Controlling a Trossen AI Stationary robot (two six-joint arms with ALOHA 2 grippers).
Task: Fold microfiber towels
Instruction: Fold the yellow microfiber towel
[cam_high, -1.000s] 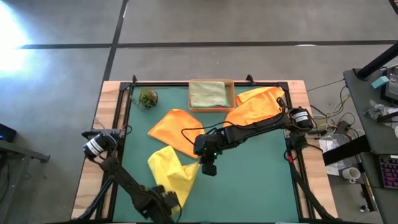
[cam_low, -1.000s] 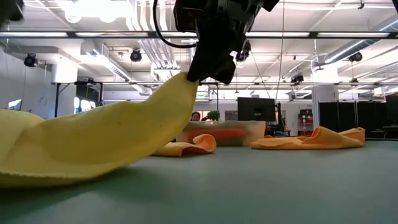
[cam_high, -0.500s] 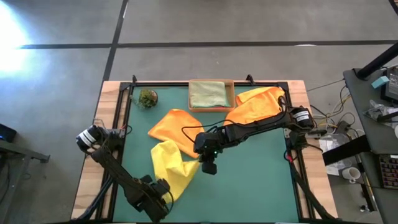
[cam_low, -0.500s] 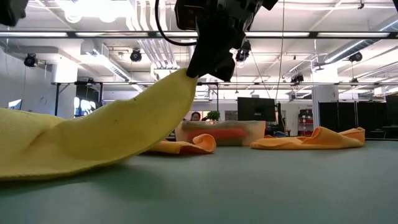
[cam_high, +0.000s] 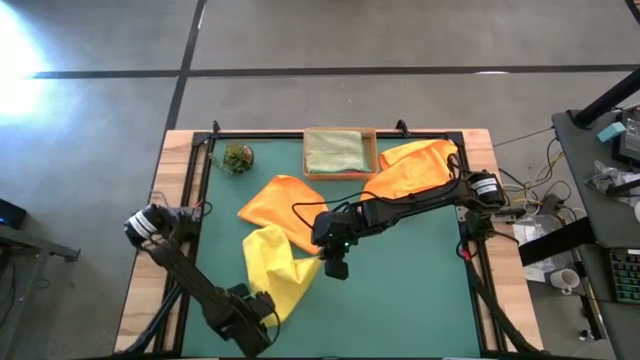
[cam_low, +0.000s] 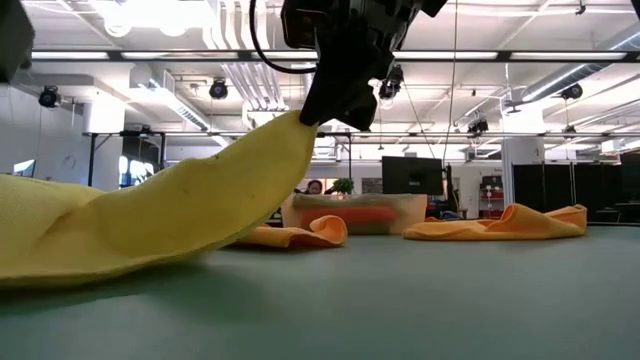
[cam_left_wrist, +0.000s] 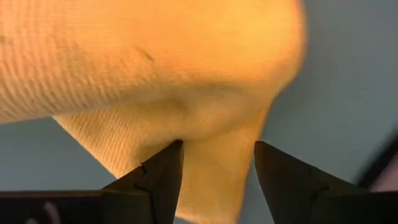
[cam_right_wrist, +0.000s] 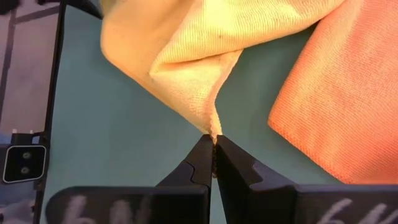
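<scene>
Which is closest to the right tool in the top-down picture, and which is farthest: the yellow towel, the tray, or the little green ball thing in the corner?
From the right tool, mid-table:
1. Yellow towel: the tool pinches its corner, so they touch.
2. Tray: at the far edge, middle, holding a sage towel.
3. Green ball thing: far left corner, a bit farther than the tray.

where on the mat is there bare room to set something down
Free: the mat's near right side, between the right gripper pinching the yellow towel and the right rail. Crowded: the far half, with two orange towels and the tray.
</scene>
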